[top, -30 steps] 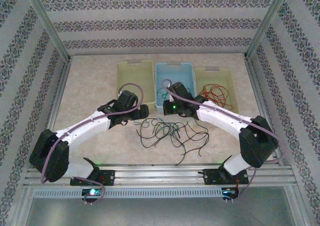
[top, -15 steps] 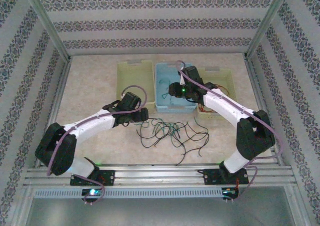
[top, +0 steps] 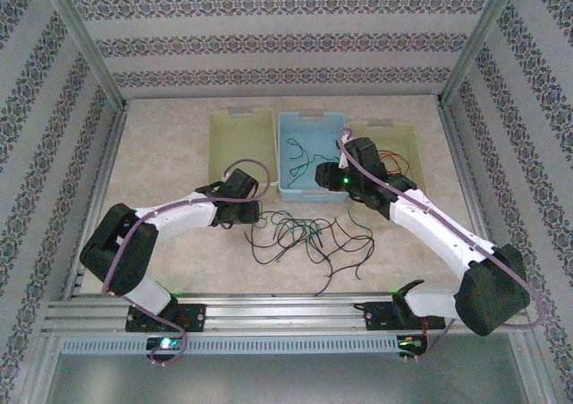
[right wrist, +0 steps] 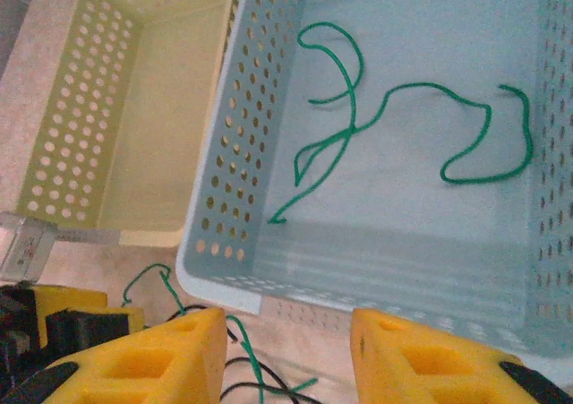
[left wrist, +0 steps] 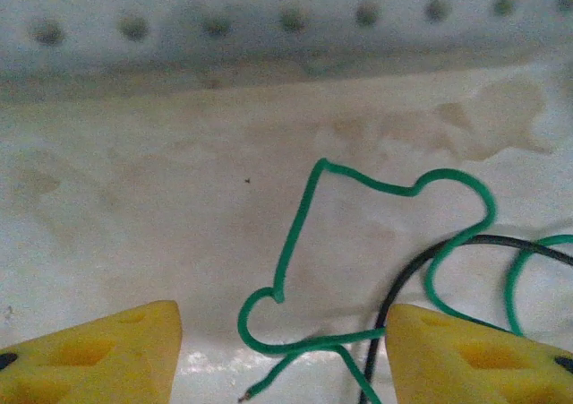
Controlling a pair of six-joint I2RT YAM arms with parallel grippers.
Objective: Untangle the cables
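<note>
Seemingly empty, left pincer [left wrist: 282, 350] gapes at cables [top: 304, 238], right pincer [right wrist: 286, 350] gapes over blue bin rim [right wrist: 269, 301].

Pale speckled table [top: 161, 153]. Along far side, side by side: left yellow-green bin [top: 240, 140], blue bin [top: 311, 115], right yellow-green bin [top: 403, 135]. Near of these, on bare top: loose tangle of black and green cables [top: 304, 238]

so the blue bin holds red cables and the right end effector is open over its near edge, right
No: the cables in the blue bin are green, not red, as the right wrist view shows. The right end effector is open over its near edge.
</note>
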